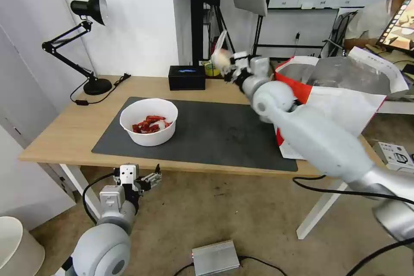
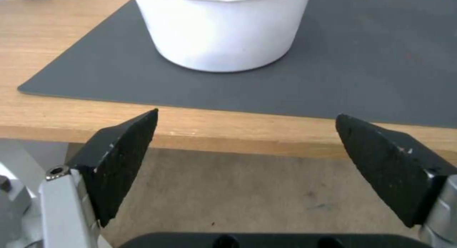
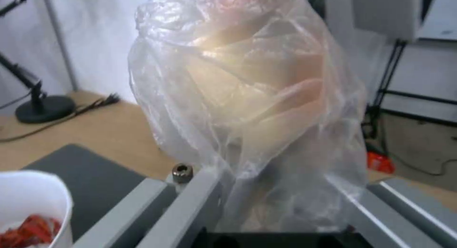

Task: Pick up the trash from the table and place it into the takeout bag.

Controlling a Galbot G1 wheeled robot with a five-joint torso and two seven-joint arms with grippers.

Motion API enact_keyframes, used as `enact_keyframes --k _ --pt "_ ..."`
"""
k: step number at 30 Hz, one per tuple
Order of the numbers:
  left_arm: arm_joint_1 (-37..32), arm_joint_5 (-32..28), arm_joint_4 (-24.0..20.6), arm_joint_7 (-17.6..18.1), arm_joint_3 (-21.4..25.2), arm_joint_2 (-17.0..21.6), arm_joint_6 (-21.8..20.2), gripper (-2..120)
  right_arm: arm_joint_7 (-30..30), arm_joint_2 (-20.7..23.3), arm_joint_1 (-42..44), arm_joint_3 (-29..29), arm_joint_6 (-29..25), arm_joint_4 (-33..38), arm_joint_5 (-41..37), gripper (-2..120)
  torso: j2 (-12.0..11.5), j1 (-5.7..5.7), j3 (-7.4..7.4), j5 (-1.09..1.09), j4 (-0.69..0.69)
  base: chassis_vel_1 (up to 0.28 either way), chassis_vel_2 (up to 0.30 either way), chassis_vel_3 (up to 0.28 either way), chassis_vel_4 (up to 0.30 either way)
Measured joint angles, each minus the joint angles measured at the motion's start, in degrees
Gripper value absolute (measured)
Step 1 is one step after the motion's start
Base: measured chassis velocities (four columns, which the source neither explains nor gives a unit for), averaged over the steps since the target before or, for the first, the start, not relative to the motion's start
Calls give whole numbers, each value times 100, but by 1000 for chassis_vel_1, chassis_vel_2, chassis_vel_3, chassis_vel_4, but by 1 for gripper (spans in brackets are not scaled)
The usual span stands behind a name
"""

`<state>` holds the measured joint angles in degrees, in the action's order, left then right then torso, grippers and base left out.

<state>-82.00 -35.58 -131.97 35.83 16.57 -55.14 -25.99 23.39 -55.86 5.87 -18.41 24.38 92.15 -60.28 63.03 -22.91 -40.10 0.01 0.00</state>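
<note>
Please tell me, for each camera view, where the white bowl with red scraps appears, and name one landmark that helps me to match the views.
Head view: the white bowl stands on the left part of the dark grey mat, red scraps inside.
Left wrist view: the bowl's wall sits at the top centre, beyond the open left gripper.
Right wrist view: the bowl's rim is at the lower left corner.
Shared landmark: the dark grey mat under the bowl.

white bowl (image 2: 222,30) on mat (image 2: 333,73) (gripper (image 2: 245,133) agape)

Right claw (image 1: 230,67) holds clear bag (image 1: 221,58) aloft beside takeout bag (image 1: 345,95).
</note>
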Motion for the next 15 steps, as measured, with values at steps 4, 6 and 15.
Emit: enact_keyframes --k 4,6,15 --pt "6 0 0 3 -3 -18 -2 100 436 253 -7 190 182 435 -201 3 0 0 0 0 -1 0 0 0 0" --pt "7 0 -11 6 -8 -35 -6 100 717 411 -8 272 309 715 -373 3 0 0 0 0 0 0 0 0 0" --pt "-57 -1 -81 11 -34 -63 -24 100 1781 1099 26 610 827 1634 -985 3 0 0 0 -1 0 0 0 0 0"
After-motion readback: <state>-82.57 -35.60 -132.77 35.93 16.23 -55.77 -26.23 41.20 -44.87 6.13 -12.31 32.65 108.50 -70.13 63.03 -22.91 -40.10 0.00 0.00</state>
